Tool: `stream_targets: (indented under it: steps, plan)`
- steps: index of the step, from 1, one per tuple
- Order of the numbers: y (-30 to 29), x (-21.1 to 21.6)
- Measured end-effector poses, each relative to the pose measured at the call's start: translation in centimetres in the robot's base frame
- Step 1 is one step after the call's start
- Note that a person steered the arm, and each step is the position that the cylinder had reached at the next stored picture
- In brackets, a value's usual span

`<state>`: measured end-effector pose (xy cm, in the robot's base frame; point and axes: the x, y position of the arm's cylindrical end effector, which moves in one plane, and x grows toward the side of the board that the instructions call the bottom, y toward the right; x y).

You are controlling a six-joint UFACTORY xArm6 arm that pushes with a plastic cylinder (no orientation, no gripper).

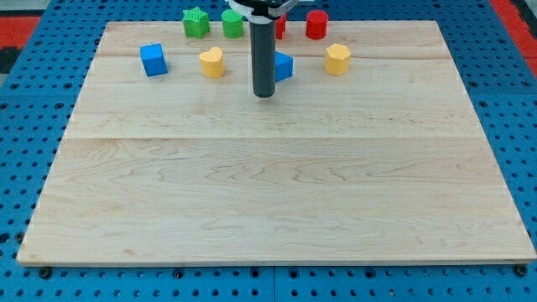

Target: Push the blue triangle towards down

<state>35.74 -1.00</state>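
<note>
The blue triangle lies near the view's top, partly hidden behind my rod. My tip rests on the board just left of and below the blue triangle, close to it; I cannot tell if they touch. A yellow heart-shaped block sits left of the rod and a yellow hexagon block sits right of the triangle.
A blue cube lies at the top left. A green star block and a green round block sit at the top edge. A red block, partly hidden, and a red cylinder-like block sit top right. The wooden board lies on blue pegboard.
</note>
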Motion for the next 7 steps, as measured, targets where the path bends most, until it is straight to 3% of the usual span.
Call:
stream_targets:
  steps: [2, 3, 4, 5, 7]
  plan:
    - [0.0, 0.0]
    - [-1.7, 1.9]
    - [-5.8, 0.4]
    - [2.0, -2.0]
    - [2.3, 0.3]
